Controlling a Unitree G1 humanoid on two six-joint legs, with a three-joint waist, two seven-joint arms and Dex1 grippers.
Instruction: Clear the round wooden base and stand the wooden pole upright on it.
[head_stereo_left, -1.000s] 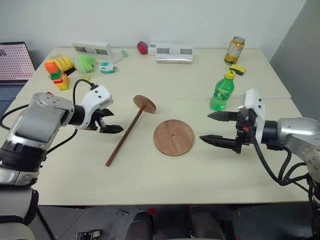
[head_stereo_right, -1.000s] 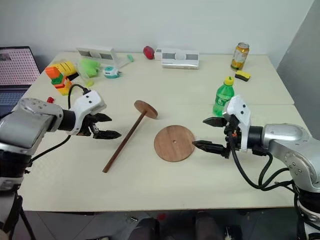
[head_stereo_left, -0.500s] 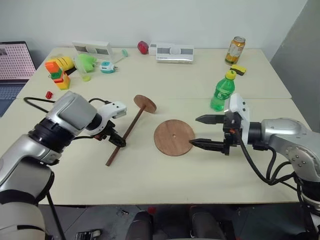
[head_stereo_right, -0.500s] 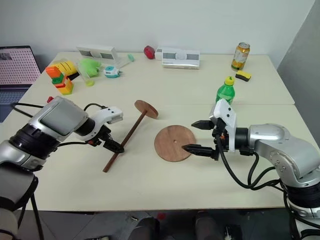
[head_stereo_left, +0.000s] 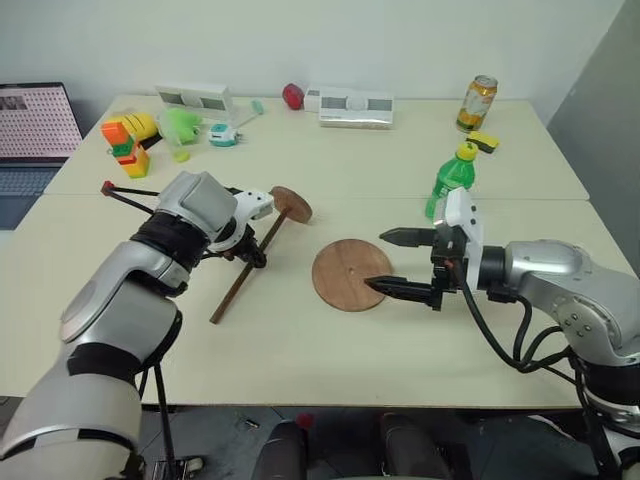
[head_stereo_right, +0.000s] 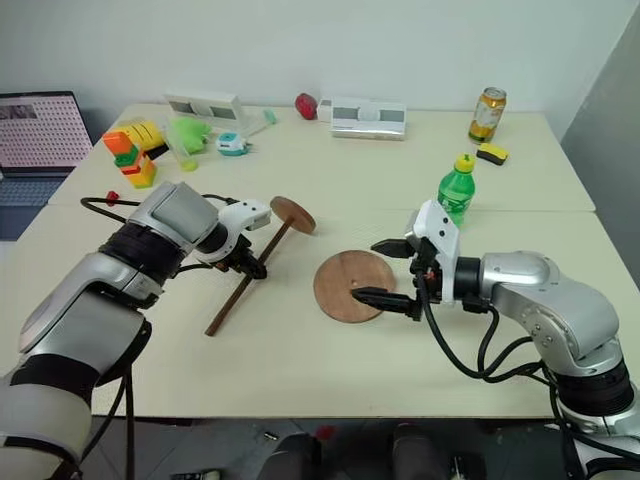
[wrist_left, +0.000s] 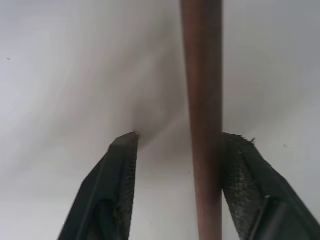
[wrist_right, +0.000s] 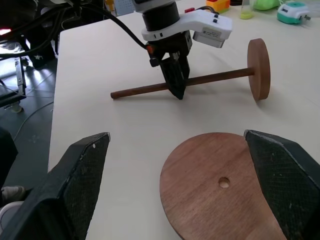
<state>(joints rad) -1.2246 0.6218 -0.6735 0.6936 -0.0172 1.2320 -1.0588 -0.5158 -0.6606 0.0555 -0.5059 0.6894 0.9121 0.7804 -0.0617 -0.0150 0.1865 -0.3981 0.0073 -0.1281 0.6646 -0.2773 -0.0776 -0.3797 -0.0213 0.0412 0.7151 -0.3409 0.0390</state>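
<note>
Looking down from my head: the wooden pole (head_stereo_left: 248, 268) lies flat on the surface (head_stereo_left: 300, 350), its fixed disc end (head_stereo_left: 291, 204) toward the far side. My left hand (head_stereo_left: 251, 255) points steeply down at the pole's middle, fingers straddling the rod. The round wooden base (head_stereo_left: 350, 275) lies flat just beside the pole, bare on top, small hole at its centre. My right hand (head_stereo_left: 385, 262) reaches in level from the right, fingers spread wide, one tip over the base's near-right rim, the other off its far edge. A green bottle (head_stereo_left: 449, 180) stands behind that hand.

Left wrist view: the pole (wrist_left: 202, 115) runs between my two fingers (wrist_left: 117, 185), against one pad, a clear gap to the other; not clamped.

Right wrist view: my fingers (wrist_right: 80, 175) stand far apart, holding nothing, with the base (wrist_right: 220, 195) between them. Beyond it, my left hand (wrist_right: 176, 82) has its tips down on the pole (wrist_right: 210, 79).
</note>
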